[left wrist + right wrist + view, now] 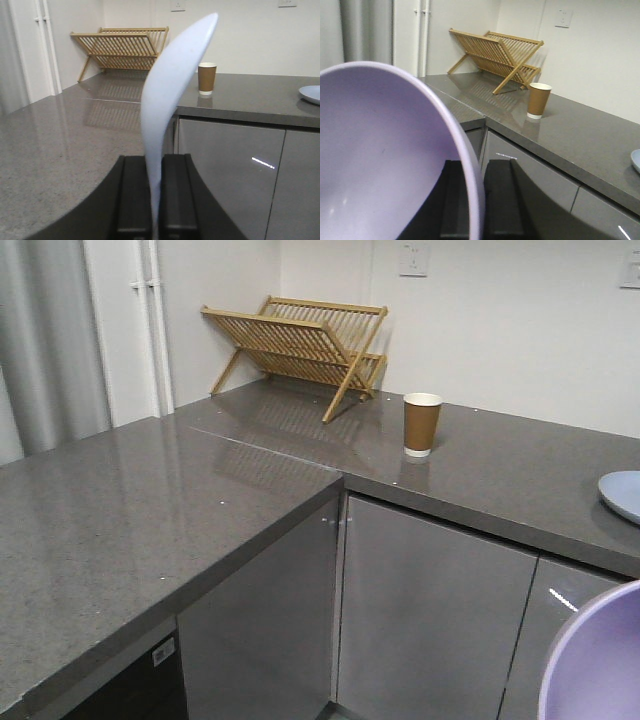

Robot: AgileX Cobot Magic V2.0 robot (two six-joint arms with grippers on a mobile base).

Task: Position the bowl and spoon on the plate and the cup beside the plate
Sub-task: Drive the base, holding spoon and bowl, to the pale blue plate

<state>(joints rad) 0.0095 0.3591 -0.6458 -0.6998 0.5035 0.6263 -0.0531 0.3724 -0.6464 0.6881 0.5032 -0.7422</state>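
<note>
Spoon [170,90] clamped in left claw [155,167]; bowl [380,160] in right claw [477,172].

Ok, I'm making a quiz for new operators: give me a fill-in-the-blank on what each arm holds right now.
The left gripper is shut on the ____. The right gripper is shut on the ____. The cup stands ____ on the counter. Missing: spoon, bowl, upright.
</note>
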